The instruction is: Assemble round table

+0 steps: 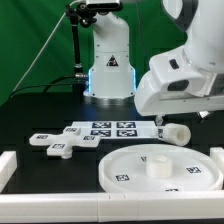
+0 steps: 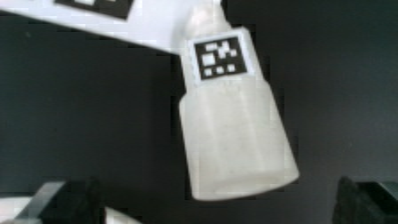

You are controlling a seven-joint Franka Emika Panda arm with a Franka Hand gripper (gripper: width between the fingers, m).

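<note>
The white leg [image 1: 173, 132], a short thick cylinder with a tag on it, lies on its side on the black table right of the marker board. In the wrist view the leg [image 2: 231, 130] lies lengthwise between my fingertips [image 2: 63, 203], with a gap on each side. My gripper [image 1: 162, 124] hangs just above it, open and empty, and it also shows in the wrist view [image 2: 214, 206]. The large rimmed round disc [image 1: 135, 165] lies flat at the front with a small stub at its middle. The cross-shaped base [image 1: 58, 143] lies at the exterior view's left.
The marker board [image 1: 110, 129] lies flat between the cross base and the leg; its edge shows in the wrist view [image 2: 107, 12]. White border blocks [image 1: 40, 190] run along the front and left edges. The robot's pedestal [image 1: 108, 70] stands behind.
</note>
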